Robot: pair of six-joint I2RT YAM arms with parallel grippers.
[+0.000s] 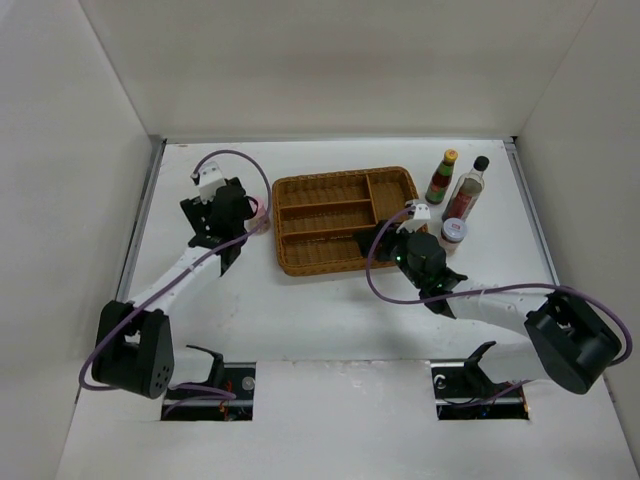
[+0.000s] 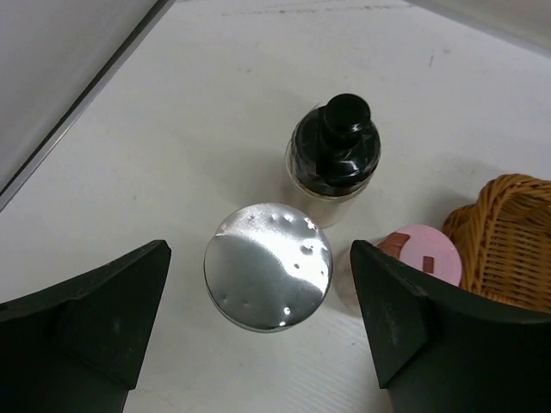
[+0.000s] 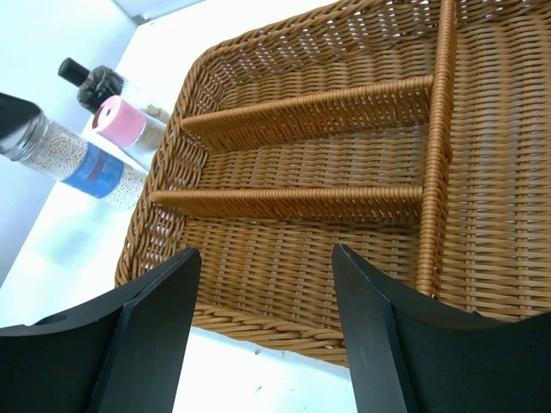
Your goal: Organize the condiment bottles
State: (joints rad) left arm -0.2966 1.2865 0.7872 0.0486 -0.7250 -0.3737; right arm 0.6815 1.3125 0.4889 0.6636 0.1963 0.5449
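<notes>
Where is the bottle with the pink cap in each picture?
Top external: barely visible, a pink spot at the pink-capped bottle, between the left gripper and the wicker tray.
Left wrist: lower right, partly behind the right-hand finger.
Right wrist: upper left, beside the tray's left rim.
Shared landmark: the wicker tray.

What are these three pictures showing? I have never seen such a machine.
Two robot arms are bolted at the near edge of a white table. One picture looks down from above; the other two come from a camera on each wrist, so the black shapes at the bottom are that arm's own jaws. A wicker tray lies in the middle, with no bottles in it. Left of it stand a silver-capped jar, a pink-capped jar and a black-capped bottle. Right of it stand three more bottles. The left gripper is open around the silver-capped jar without touching it. The right gripper is open over the tray, holding nothing.
</notes>
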